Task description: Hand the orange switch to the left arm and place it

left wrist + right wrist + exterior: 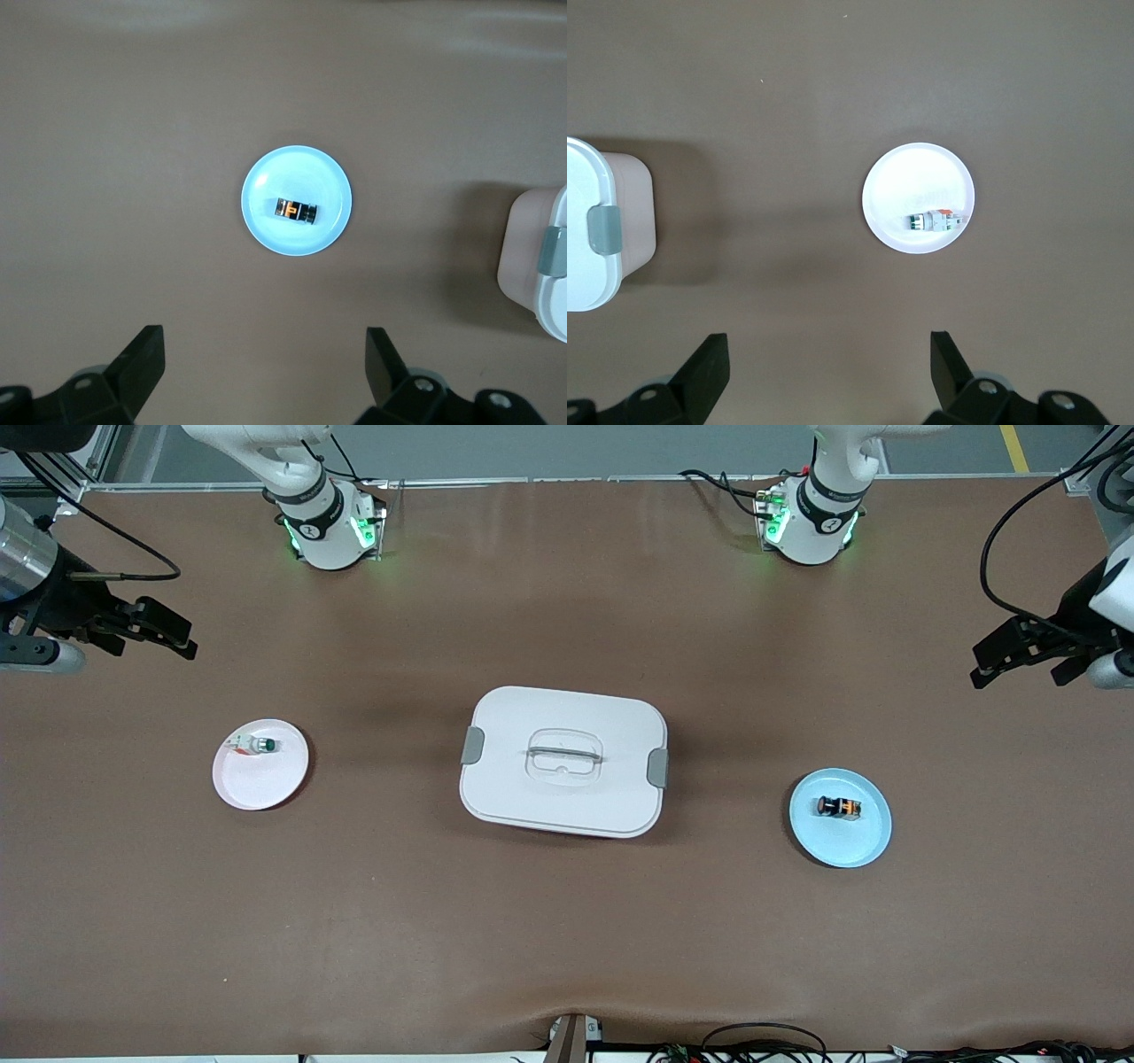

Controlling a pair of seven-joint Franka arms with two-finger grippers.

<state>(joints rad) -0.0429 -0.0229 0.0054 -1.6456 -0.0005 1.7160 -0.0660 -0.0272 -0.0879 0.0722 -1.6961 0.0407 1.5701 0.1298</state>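
While both arms wait high at the two ends of the surface [567, 939], the left tool [1019, 655] and the right tool [151, 633] are released and hold nothing. The orange switch [839, 807] lies on a blue plate [864, 841] toward the left arm's end; the box [563, 761] stands closed at the centre. A white switch [257, 745] lies on a pink plate [257, 784] toward the right arm's end.

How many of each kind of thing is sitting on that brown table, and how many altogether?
Plates: 2, a light blue plate and a pink plate
Switches: 2, the orange switch on the light blue plate and a white switch with a green top on the pink plate
Boxes: 1, the white box between the plates
Total: 5
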